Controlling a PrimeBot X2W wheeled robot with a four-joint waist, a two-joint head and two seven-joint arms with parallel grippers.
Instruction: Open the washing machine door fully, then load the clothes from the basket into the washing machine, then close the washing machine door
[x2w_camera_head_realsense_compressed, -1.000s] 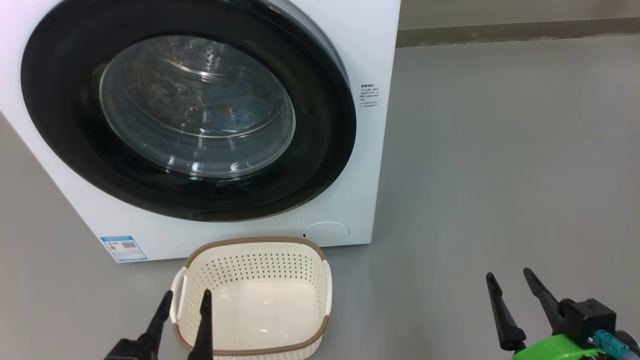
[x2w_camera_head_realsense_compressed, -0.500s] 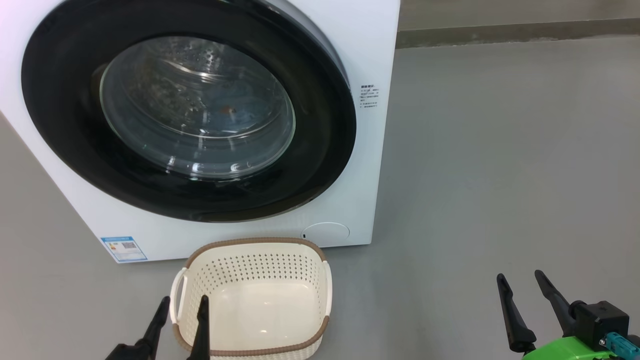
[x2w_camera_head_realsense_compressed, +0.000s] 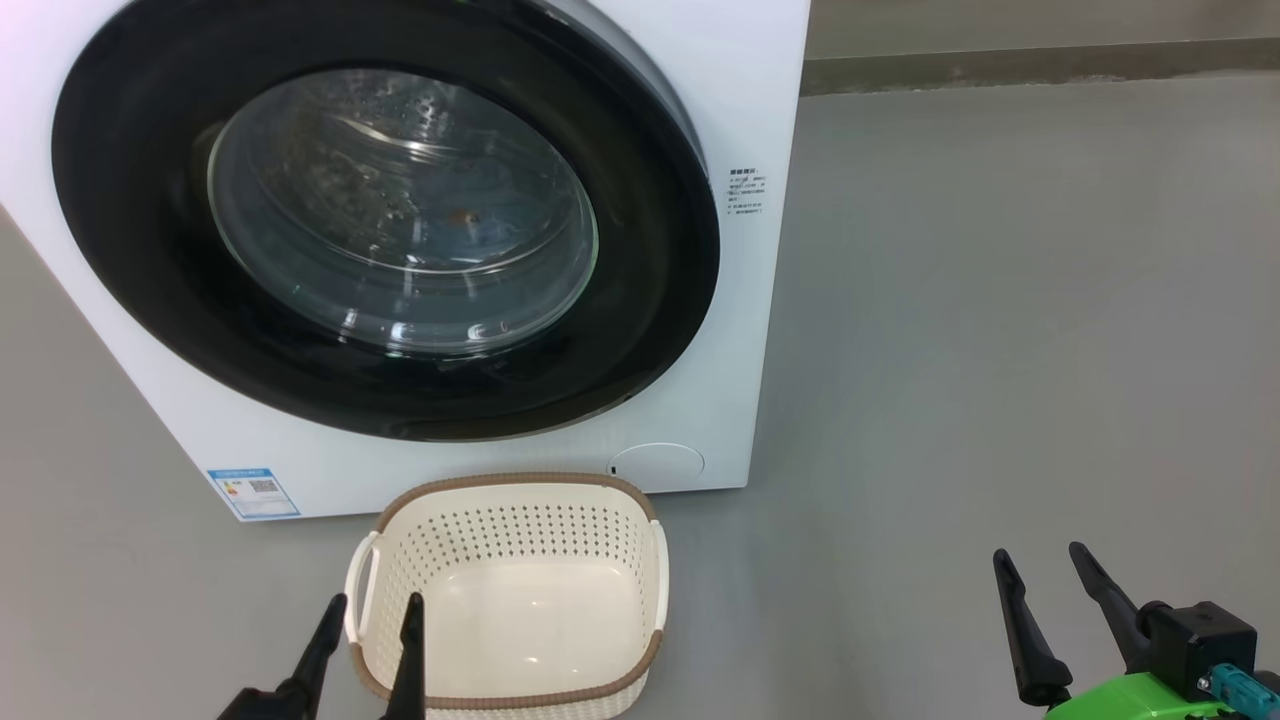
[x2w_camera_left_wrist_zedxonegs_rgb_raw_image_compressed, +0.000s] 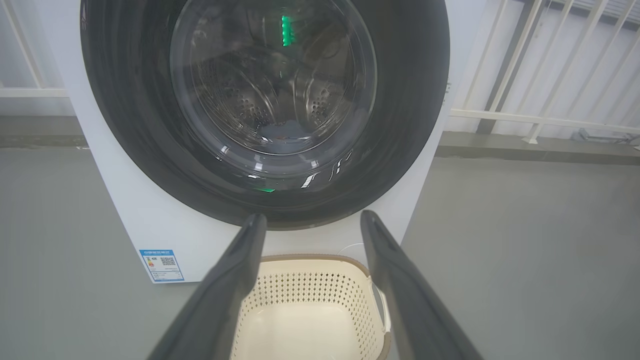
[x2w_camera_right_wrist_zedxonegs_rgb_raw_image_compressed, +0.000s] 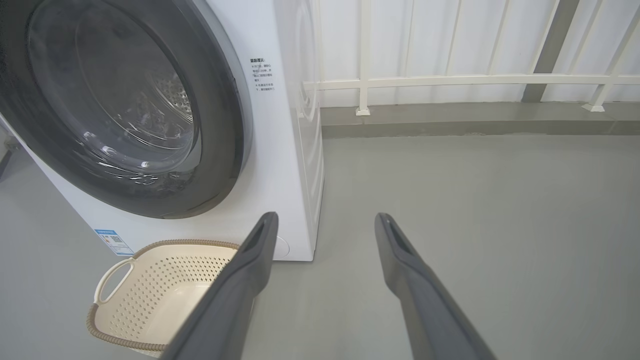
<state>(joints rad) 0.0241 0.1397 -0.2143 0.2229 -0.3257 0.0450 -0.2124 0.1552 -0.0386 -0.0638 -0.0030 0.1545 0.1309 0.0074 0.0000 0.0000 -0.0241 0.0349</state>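
Observation:
The white washing machine (x2w_camera_head_realsense_compressed: 745, 90) stands ahead with its round black door (x2w_camera_head_realsense_compressed: 650, 270) flat against the front. Through the glass, a bit of light blue clothes (x2w_camera_left_wrist_zedxonegs_rgb_raw_image_compressed: 289, 143) with an orange spot (x2w_camera_head_realsense_compressed: 462, 215) lies low in the drum. The cream basket (x2w_camera_head_realsense_compressed: 520, 483) sits on the floor below the door, its inside bare. My left gripper (x2w_camera_head_realsense_compressed: 375, 600) is open at the basket's near left corner, one finger over the rim. My right gripper (x2w_camera_head_realsense_compressed: 1035, 552) is open above bare floor, well right of the basket. Both wrist views show the jaws spread wide with nothing between them.
Grey floor (x2w_camera_head_realsense_compressed: 1000, 300) stretches to the right of the machine. A low kerb (x2w_camera_right_wrist_zedxonegs_rgb_raw_image_compressed: 450, 125) and a white railing (x2w_camera_right_wrist_zedxonegs_rgb_raw_image_compressed: 450, 80) run along the back. A blue label (x2w_camera_head_realsense_compressed: 253, 492) and a round flap (x2w_camera_head_realsense_compressed: 657, 463) sit low on the machine's front.
The right gripper has barely moved. The left gripper is nearly where it was. The head camera has shifted slightly, nudging the whole picture to the right.

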